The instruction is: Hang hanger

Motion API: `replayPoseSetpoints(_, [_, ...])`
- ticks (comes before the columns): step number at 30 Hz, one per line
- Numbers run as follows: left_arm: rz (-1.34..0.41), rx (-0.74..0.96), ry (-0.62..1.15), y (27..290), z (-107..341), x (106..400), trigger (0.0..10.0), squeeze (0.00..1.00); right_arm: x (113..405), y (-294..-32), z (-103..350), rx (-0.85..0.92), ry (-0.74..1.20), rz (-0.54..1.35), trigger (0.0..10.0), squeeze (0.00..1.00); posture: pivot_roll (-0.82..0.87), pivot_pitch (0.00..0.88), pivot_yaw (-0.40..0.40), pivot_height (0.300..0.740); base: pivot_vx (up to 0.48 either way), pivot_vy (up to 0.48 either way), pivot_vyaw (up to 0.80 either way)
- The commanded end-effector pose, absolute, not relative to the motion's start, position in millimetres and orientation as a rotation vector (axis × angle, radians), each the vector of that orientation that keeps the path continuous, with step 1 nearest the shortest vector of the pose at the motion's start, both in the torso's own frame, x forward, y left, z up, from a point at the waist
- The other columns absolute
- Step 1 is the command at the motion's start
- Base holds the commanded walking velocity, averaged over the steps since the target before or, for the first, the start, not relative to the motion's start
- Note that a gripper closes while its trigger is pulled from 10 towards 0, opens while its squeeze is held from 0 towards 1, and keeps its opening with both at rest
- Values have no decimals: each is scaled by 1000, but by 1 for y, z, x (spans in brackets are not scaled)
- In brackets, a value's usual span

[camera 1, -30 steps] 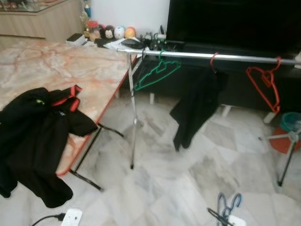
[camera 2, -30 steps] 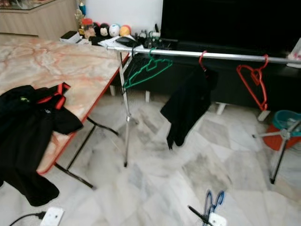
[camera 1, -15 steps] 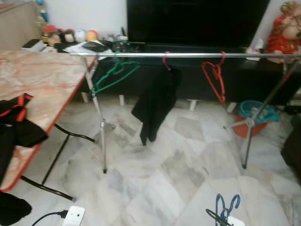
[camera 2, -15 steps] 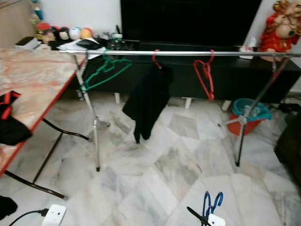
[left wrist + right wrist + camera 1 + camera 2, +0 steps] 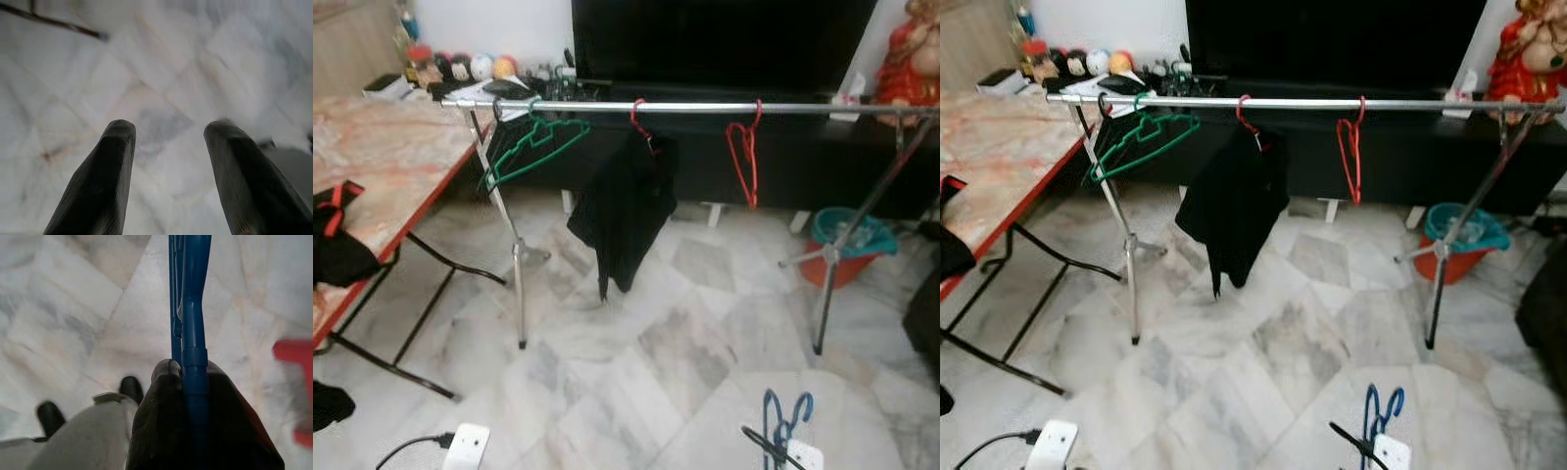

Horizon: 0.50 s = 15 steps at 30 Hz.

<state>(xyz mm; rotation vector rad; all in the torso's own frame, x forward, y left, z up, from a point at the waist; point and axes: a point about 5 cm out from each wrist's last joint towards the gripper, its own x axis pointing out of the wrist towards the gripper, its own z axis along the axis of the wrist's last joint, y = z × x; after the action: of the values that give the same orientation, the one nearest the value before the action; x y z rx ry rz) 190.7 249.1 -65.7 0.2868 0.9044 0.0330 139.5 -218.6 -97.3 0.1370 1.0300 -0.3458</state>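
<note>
One blue hanger (image 5: 188, 308) pinched in the right gripper (image 5: 188, 382); left gripper (image 5: 168, 129) wide apart over bare floor (image 5: 161, 63).

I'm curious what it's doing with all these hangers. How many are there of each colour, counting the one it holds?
Green hanger, on the rail: 1
Red hangers, on the rail: 2
Blue hanger, in the right gripper: 1
Black hanger, on the rail: 1
Total: 5

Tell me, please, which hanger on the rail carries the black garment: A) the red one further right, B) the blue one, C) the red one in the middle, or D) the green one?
C: the black garment hangs from the red hanger hooked mid-rail, between the bare green hanger and the other bare red hanger.
</note>
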Motion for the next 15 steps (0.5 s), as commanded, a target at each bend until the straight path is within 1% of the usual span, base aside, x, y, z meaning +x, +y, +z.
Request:
replayPoseSetpoints(1, [45,341,863,259,-57,199,10000,0,147,-216,-95,89,1000,-300,10000,0,-33,0,-6,740,0,0,0])
replayPoseSetpoints(3, [42,370,835,262,-52,206,10000,0,162,-225,-87,30,959,-267,10000,0,-30,0,-8,740,0,0,0])
replayPoseSetpoints(4, [39,400,807,265,-47,212,10000,0,185,-236,-73,-37,907,-229,10000,0,-30,0,-8,740,0,0,0])
replayPoseSetpoints(5, [44,426,782,269,-41,218,10000,0,199,-241,-64,-95,865,-191,10000,0,-31,0,-8,740,0,0,0])
replayPoseSetpoints(6, [44,426,782,269,-41,218,10000,0,199,-241,-64,-95,865,-191,10000,0,-31,0,-8,740,0,0,0])
replayPoseSetpoints(9, [47,457,677,274,-24,236,10000,0,225,-247,-46,-180,766,-161,10000,0,-42,0,-7,740,0,0,0])
replayPoseSetpoints(11, [25,474,617,273,-15,246,10000,0,236,-250,-38,-277,750,-121,10000,0,-45,0,-8,740,0,0,0])
replayPoseSetpoints(13, [-19,508,578,269,-8,254,10000,0,247,-248,-30,-357,719,-60,10000,0,-44,0,-14,740,0,0,0])
replayPoseSetpoints(14, [-89,559,524,262,0,264,10000,0,259,-245,-21,-416,678,28,10000,0,-43,0,-19,740,0,0,0])
replayPoseSetpoints(15, [-89,559,524,262,0,264,10000,0,259,-245,-21,-416,678,28,10000,0,-43,0,-19,740,0,0,0])
